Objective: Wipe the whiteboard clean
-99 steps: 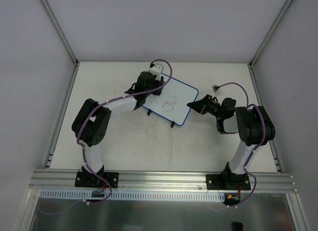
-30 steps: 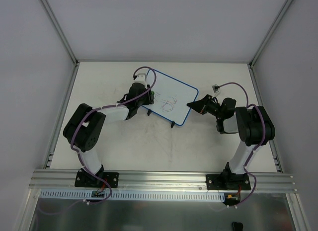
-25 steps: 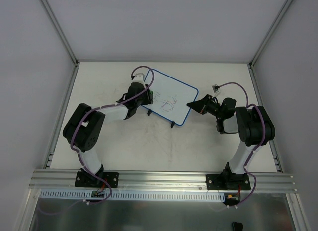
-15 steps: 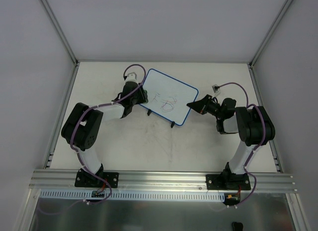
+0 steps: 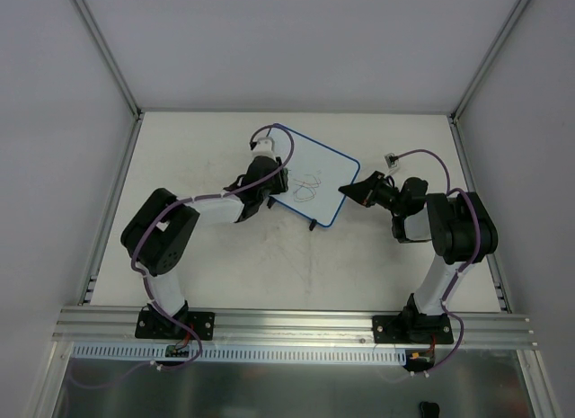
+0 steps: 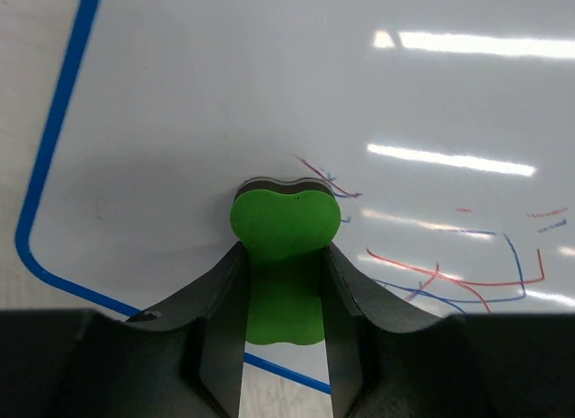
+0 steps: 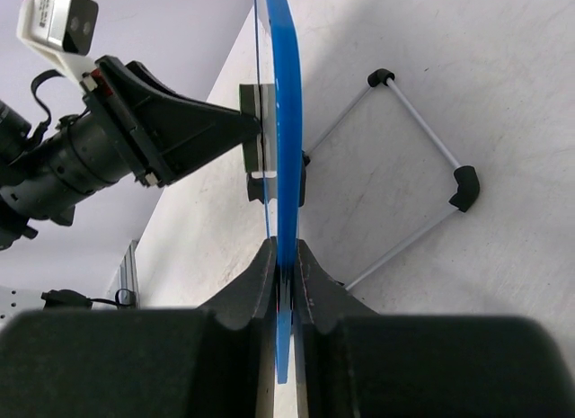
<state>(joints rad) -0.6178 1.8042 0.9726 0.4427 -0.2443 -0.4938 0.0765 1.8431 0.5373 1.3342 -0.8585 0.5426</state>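
Observation:
The whiteboard (image 5: 316,179), white with a thin blue frame, stands tilted on its wire feet at mid table. Red and blue scribbles (image 6: 467,274) remain on its face (image 6: 269,103). My left gripper (image 6: 286,319) is shut on a green eraser block (image 6: 286,247), whose front end presses against the board just left of the scribbles. From above, the left gripper (image 5: 274,177) sits at the board's left part. My right gripper (image 7: 286,272) is shut on the whiteboard's blue edge (image 7: 286,121), seen edge-on, and holds the board's right side (image 5: 346,191).
The board's wire stand with black feet (image 7: 463,189) rests on the white table behind the board. One black foot (image 5: 312,226) shows under the board's near edge. A small black object lies at the right front, beyond the near rail. Metal rails (image 5: 269,324) bound the near edge.
My left gripper swept left off toward the board's left edge, then came back right onto the board beside the scribbles. The right arm and the board have stayed put.

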